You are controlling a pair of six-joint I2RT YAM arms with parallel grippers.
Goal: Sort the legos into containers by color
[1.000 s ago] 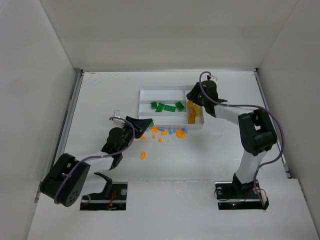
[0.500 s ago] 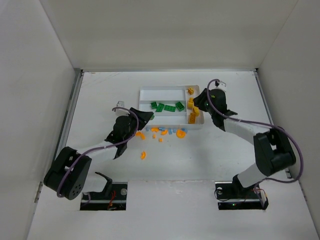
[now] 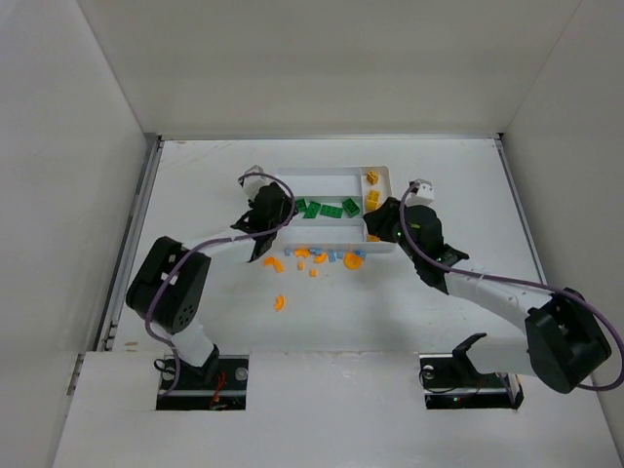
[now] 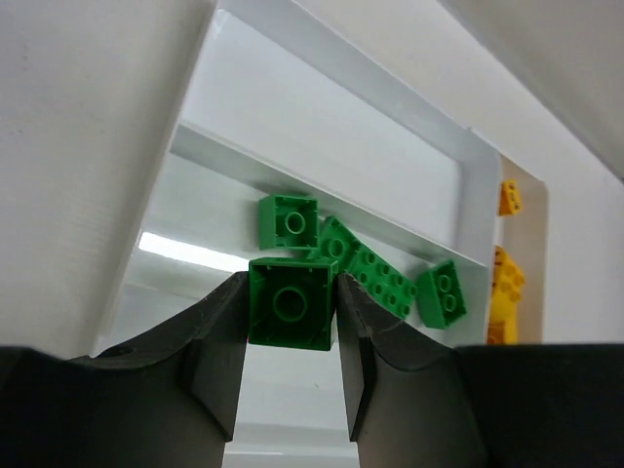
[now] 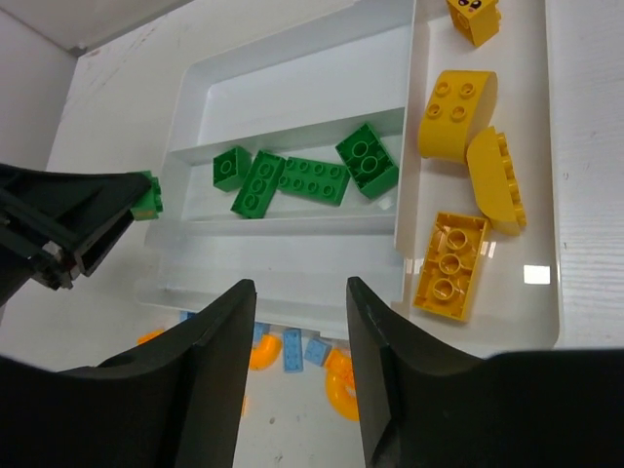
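Note:
My left gripper (image 3: 277,207) is shut on a green brick (image 4: 290,302) and holds it above the left end of the white tray (image 3: 322,172), over the middle slot. Several green bricks (image 4: 375,273) lie in that slot, also in the right wrist view (image 5: 312,180). Yellow bricks (image 5: 456,107) lie in the crosswise end slot. My right gripper (image 3: 386,220) is open and empty above the tray's near right part; its jaws (image 5: 300,292) stand a little under half open. Loose orange and light blue bricks (image 3: 317,257) lie on the table just in front of the tray.
One orange brick (image 3: 280,302) lies alone nearer the arm bases. The far slot (image 4: 331,136) and near slot (image 5: 283,258) of the tray hold nothing. White walls close the table on the left, right and back.
My left gripper has carried the green brick down and toward the back, over the tray. My right gripper has drawn back from the yellow end slot toward the near side.

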